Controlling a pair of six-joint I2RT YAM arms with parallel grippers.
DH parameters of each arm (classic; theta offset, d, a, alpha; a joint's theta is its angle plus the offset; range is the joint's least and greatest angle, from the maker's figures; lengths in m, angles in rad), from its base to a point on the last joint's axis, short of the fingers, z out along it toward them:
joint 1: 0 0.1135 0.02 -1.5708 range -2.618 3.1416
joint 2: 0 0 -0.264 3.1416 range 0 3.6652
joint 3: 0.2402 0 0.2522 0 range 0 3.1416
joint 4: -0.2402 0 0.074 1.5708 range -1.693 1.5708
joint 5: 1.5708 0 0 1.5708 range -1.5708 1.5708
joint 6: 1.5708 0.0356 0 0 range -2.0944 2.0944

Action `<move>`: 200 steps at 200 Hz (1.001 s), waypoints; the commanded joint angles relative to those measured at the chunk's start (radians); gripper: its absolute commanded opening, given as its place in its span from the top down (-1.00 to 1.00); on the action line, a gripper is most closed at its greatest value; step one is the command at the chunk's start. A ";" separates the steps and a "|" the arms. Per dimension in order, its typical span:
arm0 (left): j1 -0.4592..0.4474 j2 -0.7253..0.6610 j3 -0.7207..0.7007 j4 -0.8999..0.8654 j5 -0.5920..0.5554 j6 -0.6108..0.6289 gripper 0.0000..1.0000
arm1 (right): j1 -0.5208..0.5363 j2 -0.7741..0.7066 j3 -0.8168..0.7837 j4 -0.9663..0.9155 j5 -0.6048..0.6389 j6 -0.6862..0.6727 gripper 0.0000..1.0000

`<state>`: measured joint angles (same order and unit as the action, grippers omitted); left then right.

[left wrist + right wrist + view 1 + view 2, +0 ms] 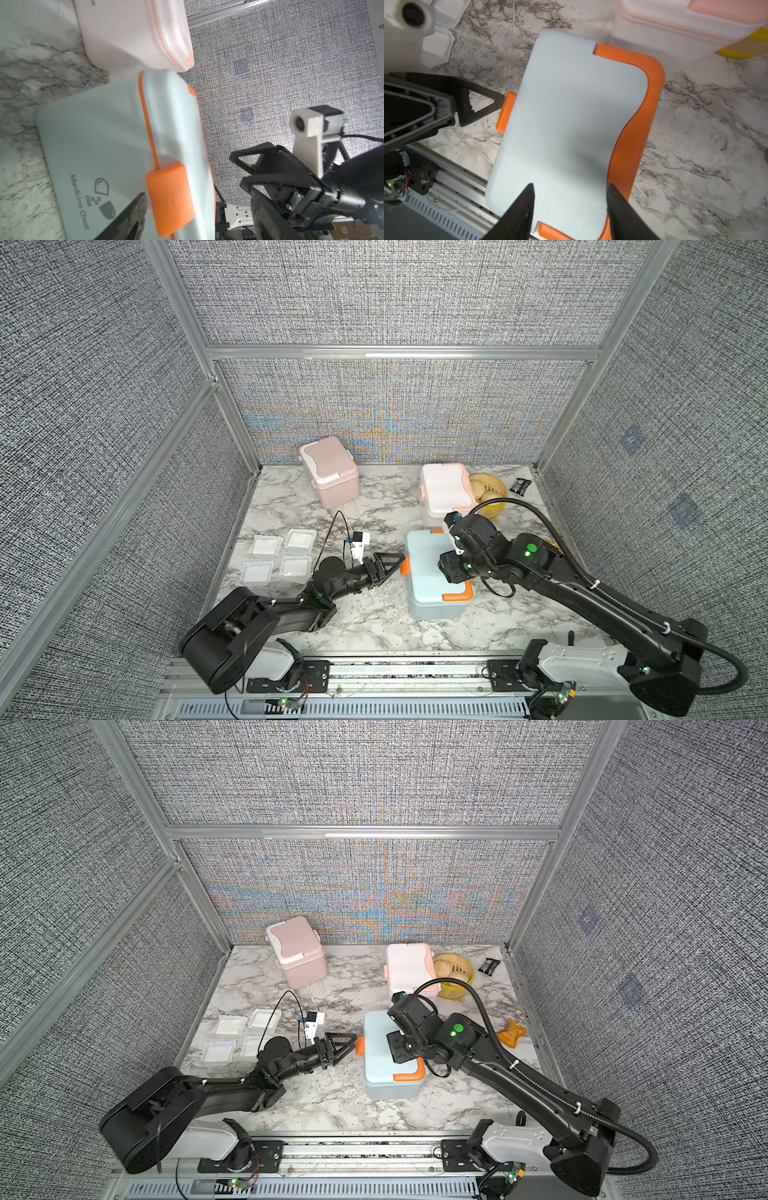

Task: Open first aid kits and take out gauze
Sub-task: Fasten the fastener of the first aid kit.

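We're on the blue kit (424, 568), mid-table, lid shut. Its orange latch (170, 197) faces our left arm, which is why the left claw (395, 561) comes in low and sideways. One finger (128, 218) lies along the kit's wall just under the latch, placed, we'd say, to flip it up. Jaws look parted, nothing clamped. The right claw (570, 185) hangs over the lid by the handle (652, 93), jaws approx half apart, empty. We read it as a hold-down so the kit won't skid or tip when the latch gets pushed. Contact w/ the lid: can't tell.

Gauze (266, 547): four pads lie on the table (374, 614) in a square block near its left edge, just beside the left arm. Whether more sits inside the blue kit isn't visible.

Room: the white kit (446, 489) stands right behind the blue one, nearly touching, so the lid gets little space if it swings that way. We can't see the hinge side. The pink kit (328, 468) is at the back wall, well apart. Basket (459, 993), black packet (521, 486) and orange wrapper (512, 1033) keep to the right side, away from the work. There's bare marble in front of the kit and btwn it and the gauze, a fair drop lane. The left arm runs close by the pads, tho, so a wide sweep could scatter them. The blue kit sits well in from every table edge.
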<state>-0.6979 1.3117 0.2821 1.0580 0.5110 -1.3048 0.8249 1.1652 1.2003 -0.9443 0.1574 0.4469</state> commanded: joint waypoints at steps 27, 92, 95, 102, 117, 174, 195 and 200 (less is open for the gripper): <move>0.000 -0.315 0.143 -0.772 -0.138 0.288 0.03 | -0.135 -0.084 -0.093 0.055 -0.086 -0.019 -0.18; -0.066 -0.293 0.403 -1.189 -0.236 0.499 0.59 | -0.173 -0.066 -0.116 0.090 -0.167 -0.042 -0.29; -0.075 -0.284 0.413 -1.197 -0.247 0.507 0.60 | -0.173 -0.065 -0.111 0.091 -0.170 -0.045 -0.29; -0.097 -0.262 0.438 -1.216 -0.266 0.522 0.60 | -0.173 -0.059 -0.102 0.091 -0.178 -0.049 -0.29; -0.132 -0.216 0.488 -1.250 -0.299 0.549 0.60 | -0.169 -0.028 -0.071 0.075 -0.186 -0.064 -0.29; -0.164 -0.119 0.574 -1.303 -0.366 0.596 0.84 | -0.064 0.134 0.043 -0.019 -0.104 -0.089 -0.03; -0.167 -0.087 0.598 -1.301 -0.355 0.603 0.84 | -0.058 0.163 0.031 -0.006 -0.109 -0.085 -0.04; -0.167 -0.080 0.601 -1.299 -0.352 0.605 0.84 | -0.057 0.166 0.028 -0.004 -0.111 -0.084 -0.05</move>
<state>-0.8623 1.2076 0.8639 -0.2333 0.1642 -0.7300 0.7612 1.3132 1.2327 -0.9245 0.0402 0.3687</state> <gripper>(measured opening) 0.080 0.517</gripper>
